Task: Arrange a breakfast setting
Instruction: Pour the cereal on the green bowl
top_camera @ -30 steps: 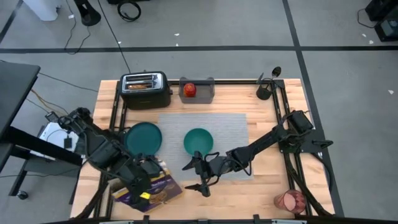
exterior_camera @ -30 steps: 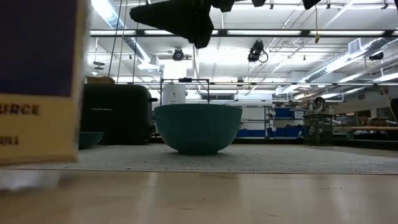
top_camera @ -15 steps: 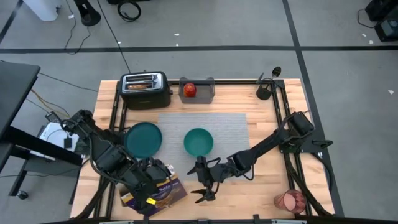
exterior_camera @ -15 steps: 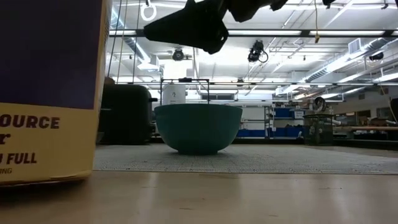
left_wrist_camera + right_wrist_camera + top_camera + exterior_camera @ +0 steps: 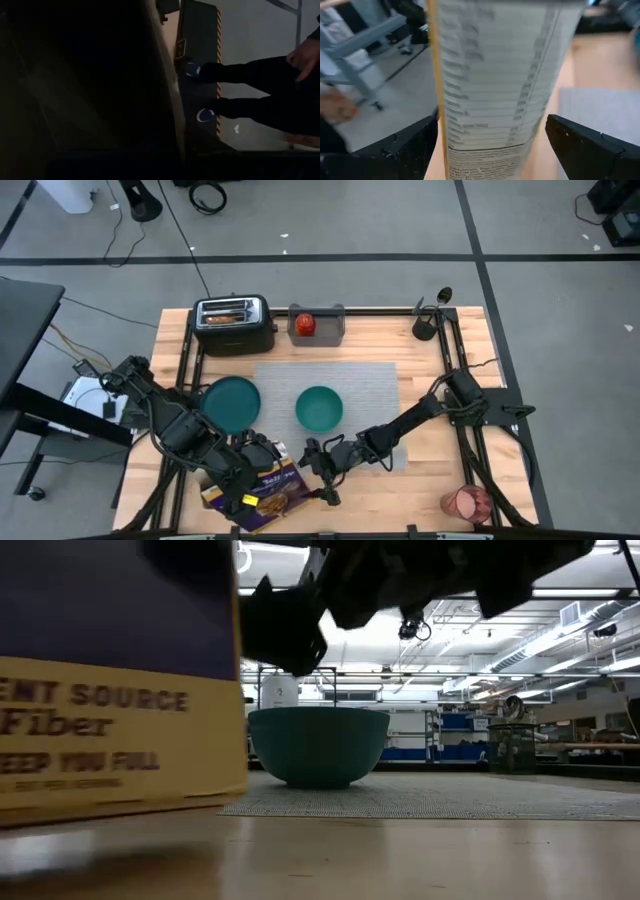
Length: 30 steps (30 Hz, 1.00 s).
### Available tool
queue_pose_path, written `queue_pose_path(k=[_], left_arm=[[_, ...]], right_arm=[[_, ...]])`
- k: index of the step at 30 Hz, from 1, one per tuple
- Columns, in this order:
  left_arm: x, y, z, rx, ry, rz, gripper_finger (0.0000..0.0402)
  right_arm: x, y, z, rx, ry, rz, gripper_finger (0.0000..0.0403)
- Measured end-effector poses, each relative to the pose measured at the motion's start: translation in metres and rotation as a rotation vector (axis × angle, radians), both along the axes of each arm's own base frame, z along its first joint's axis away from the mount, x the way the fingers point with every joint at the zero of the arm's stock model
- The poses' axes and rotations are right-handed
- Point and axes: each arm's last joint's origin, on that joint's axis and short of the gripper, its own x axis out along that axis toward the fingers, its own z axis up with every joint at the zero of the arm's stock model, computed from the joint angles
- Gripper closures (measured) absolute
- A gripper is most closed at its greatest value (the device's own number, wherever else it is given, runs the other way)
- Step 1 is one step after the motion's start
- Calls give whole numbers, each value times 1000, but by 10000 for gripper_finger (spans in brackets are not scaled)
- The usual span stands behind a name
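The right gripper [image 5: 322, 477] hangs low at the table's near edge with its fingers [image 5: 592, 145] spread wide, one on each side of the narrow printed panel of a purple and yellow cereal box [image 5: 262, 487], not yet touching it. The left gripper [image 5: 243, 470] sits on the box's far side and appears to carry it, though whether its fingers are pressed onto the box cannot be told from these views. The box is held up off the table, just off the near left corner of the grey ribbed placemat [image 5: 370, 385]. On the mat rests the teal bowl [image 5: 319, 408]; the teal plate [image 5: 230, 403] lies just beside the mat's left edge, on bare wood. Farther back, the toast slice [image 5: 226, 313] sits in the black toaster [image 5: 234, 325], and the small red fruit [image 5: 304, 324] in a grey tray [image 5: 317, 326]. The translucent red cup [image 5: 466, 503] stands well apart at the near right corner. The step in hand looks like a handover or a joint hold of the cereal box. The next move would call for the right fingers to close squarely on the box's sides before the left lets go, keeping it upright and clear of the bowl.
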Motion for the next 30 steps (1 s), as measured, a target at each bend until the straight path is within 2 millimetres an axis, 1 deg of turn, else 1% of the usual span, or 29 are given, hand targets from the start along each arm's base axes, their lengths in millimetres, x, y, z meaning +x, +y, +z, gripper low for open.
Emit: queue_pose_path(k=[3,7,10,13,15,17,20,24,26,27,30], left_arm=[[3,6,4,17,-13,-7,398],[6,18,19,21,-59,-11,399],[7,26,33,17,-108,23,400],[5,30,40,25,-123,43,400],[4,30,41,30,-129,48,400],[4,31,41,36,-121,54,400],[4,31,41,32,-120,66,397],[2,33,43,4,-114,63,389],[1,34,44,-14,-103,59,383],[0,36,46,-28,-105,64,378],[-7,41,53,-94,-99,63,355]], right_arm=[[1,-3,-1,53,35,53,31],[3,-6,3,93,16,126,31],[5,-9,9,151,-18,127,34],[7,-11,16,209,-68,108,54],[8,-12,19,218,-98,71,77],[9,-13,20,215,-113,31,108],[10,-14,21,212,-131,-6,169],[10,-14,22,218,-139,-8,258],[9,-14,26,221,-137,-9,294],[9,-14,28,221,-138,-7,306],[5,-15,37,184,-120,1,309]])
